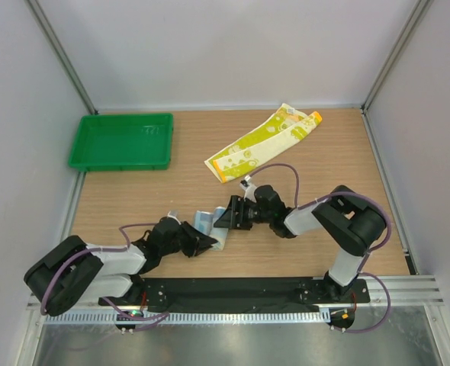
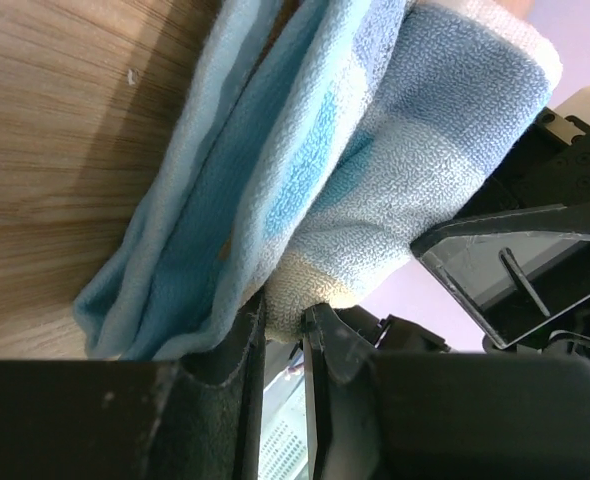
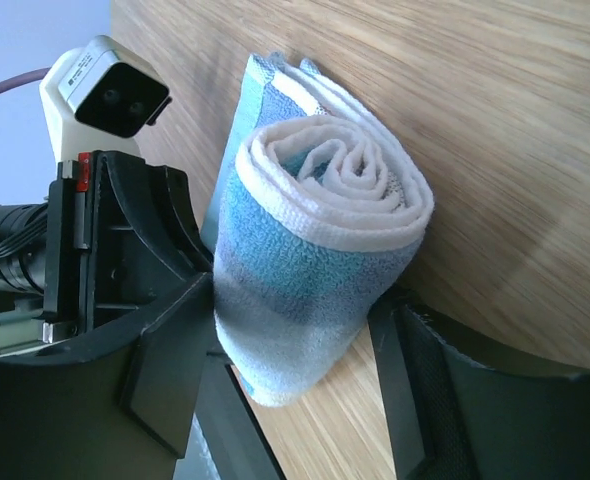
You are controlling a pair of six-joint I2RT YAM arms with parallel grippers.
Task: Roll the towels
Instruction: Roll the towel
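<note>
A light blue and white patterned terry towel (image 3: 315, 240) lies on the wooden table (image 1: 324, 160) near its front edge, between the two grippers. Most of it is wound into a short, thick roll, and the right wrist view shows the white spiral of its end. A flat tail of cloth runs out from the roll toward the left arm, with the folded layers stacked edge on.

The right gripper (image 3: 293, 305) straddles the roll with its black jaws wide apart. One pad touches the roll's side and the other sits just beside the opposite side. Whether they squeeze the roll cannot be told.

The left gripper (image 2: 285, 325) meets the towel from the other side. Its jaws are nearly together, leaving a slim gap, and their tips nip the cloth where the white roll meets the blue layers. Its white wrist camera (image 3: 105, 90) shows beside the roll, with no readable lettering.

The long yellow-green and white towel (image 1: 259, 141) lies flat and unrolled farther back. It runs diagonally from the table's middle toward the far right corner, with an orange edge at each end, well apart from both grippers. Its round prints are too small to read.

A green rectangular plastic tray (image 1: 118, 117) sits in the far left corner.
</note>
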